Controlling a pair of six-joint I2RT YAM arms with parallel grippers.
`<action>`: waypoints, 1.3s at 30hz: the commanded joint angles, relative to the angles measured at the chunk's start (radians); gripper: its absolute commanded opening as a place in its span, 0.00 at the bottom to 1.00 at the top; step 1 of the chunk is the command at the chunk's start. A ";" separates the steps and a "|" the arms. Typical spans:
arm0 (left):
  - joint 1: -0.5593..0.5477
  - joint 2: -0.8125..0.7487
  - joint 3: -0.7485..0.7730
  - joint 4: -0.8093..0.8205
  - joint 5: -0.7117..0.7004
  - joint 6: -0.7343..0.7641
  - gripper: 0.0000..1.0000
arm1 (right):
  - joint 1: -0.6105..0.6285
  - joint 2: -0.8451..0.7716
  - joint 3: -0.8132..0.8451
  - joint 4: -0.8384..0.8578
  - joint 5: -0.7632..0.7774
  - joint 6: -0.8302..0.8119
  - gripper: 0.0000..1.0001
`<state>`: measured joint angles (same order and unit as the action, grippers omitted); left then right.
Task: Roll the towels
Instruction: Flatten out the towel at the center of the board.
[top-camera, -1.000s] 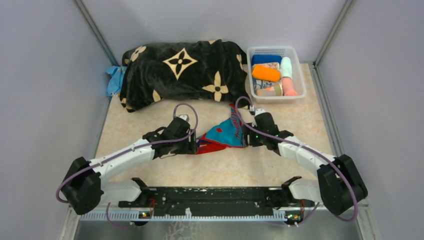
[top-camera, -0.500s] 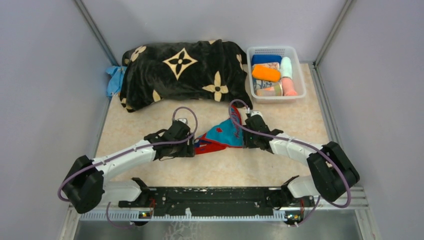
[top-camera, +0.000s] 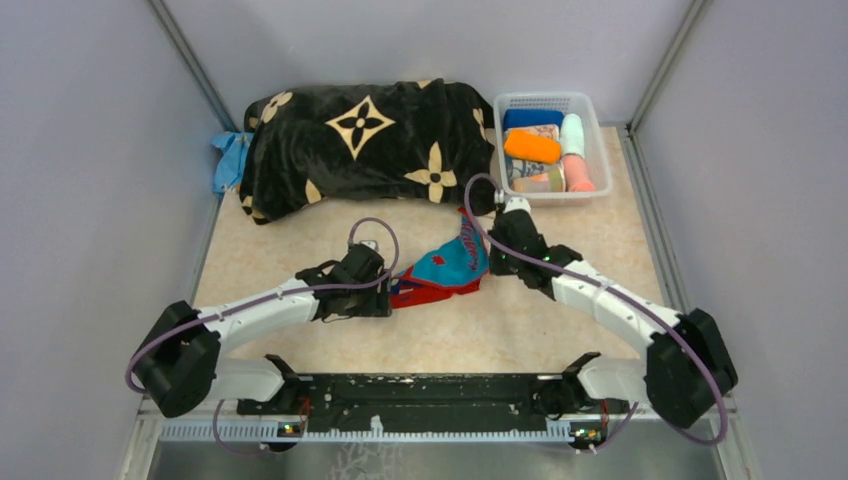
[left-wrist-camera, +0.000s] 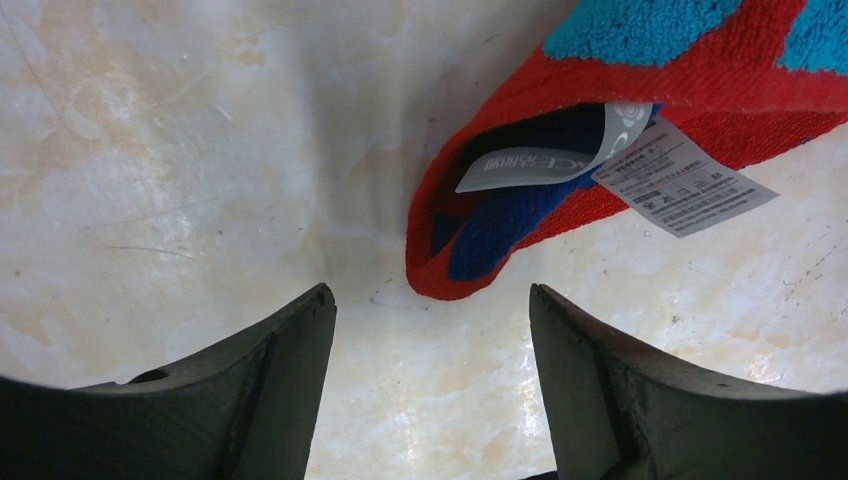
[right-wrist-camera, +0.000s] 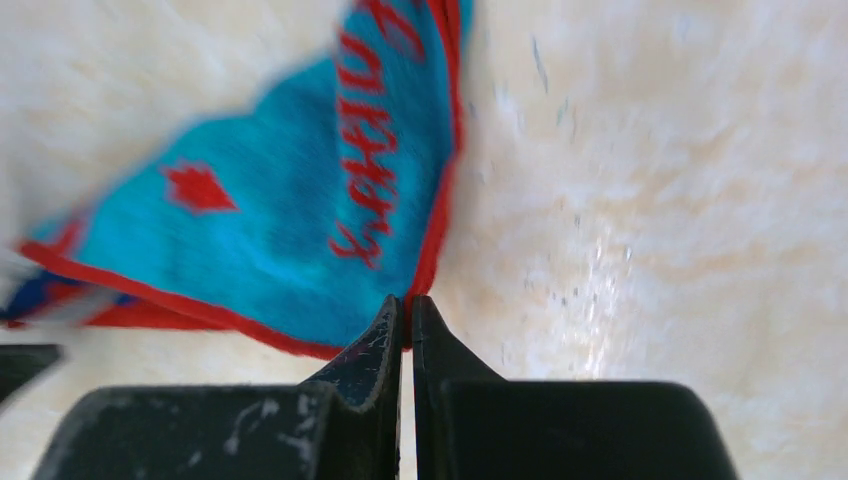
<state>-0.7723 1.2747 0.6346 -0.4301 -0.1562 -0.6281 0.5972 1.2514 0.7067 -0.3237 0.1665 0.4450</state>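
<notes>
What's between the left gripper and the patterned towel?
Nothing but bare table: the left wrist view shows the towel's red corner just at the mouth of the open left gripper, untouched by either finger.

From high at the near edge we look down on the whole worktop. Our wrist views face down close over it, all three sharing the patterned towel.
</notes>
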 joint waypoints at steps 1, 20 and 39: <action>0.005 0.026 -0.016 0.078 0.014 0.003 0.77 | 0.009 -0.111 0.166 -0.029 0.077 -0.054 0.00; 0.228 0.031 0.256 0.066 -0.061 0.188 0.00 | -0.129 -0.166 0.449 -0.059 0.053 -0.187 0.00; 0.234 -0.735 0.051 -0.245 -0.172 -0.026 0.75 | -0.163 -0.611 0.034 -0.124 0.096 -0.126 0.00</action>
<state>-0.5407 0.5968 0.7506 -0.5861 -0.3656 -0.5175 0.4408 0.6937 0.8574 -0.3962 0.1719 0.2665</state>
